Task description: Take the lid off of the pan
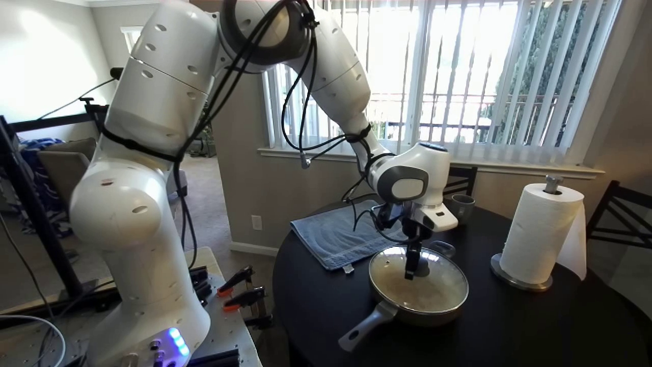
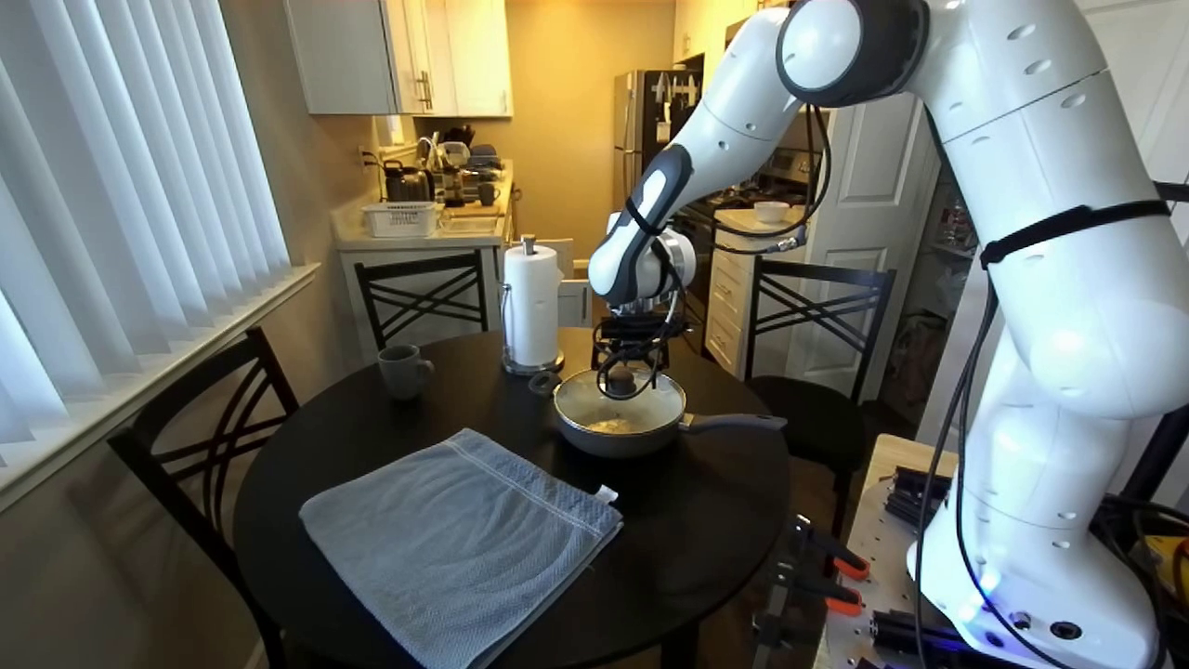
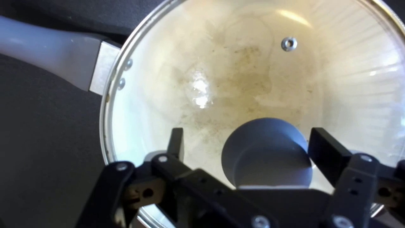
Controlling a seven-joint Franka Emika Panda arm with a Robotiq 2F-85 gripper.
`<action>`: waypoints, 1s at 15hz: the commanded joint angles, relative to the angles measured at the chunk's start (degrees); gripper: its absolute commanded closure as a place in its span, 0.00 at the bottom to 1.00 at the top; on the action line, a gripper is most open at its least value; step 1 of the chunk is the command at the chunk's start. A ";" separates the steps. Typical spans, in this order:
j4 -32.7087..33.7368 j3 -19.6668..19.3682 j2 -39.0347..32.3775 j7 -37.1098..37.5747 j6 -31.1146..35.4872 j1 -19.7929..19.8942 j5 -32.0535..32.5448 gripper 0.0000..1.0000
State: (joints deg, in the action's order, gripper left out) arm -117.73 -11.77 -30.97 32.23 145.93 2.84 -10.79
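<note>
Arched arm, hand downward, fingers apart

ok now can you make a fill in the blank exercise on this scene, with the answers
In the wrist view, the knob shows ____ the two fingers of the gripper. Its jaws stand ____ rather than shut. The lid is ____ the pan, not off it. The paper-towel roll is ____ in colour.

Missing words: between; open; on; white.

The window is blown out by daylight in an exterior view; in the wrist view, the lid is spotted with glare and its knob is partly shaded.
</note>
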 commanded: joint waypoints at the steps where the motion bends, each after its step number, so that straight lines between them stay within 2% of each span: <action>1: 1.66 -1.51 -1.31 1.82 -1.57 -1.59 2.27 0.00; 7: 3.94 -2.47 -2.11 1.96 -1.72 -2.06 3.58 0.00; 15: 5.51 -2.09 -2.40 1.23 -6.76 -1.77 4.87 0.00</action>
State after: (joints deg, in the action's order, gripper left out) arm -113.11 -13.25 -33.10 32.32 140.93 1.71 -7.31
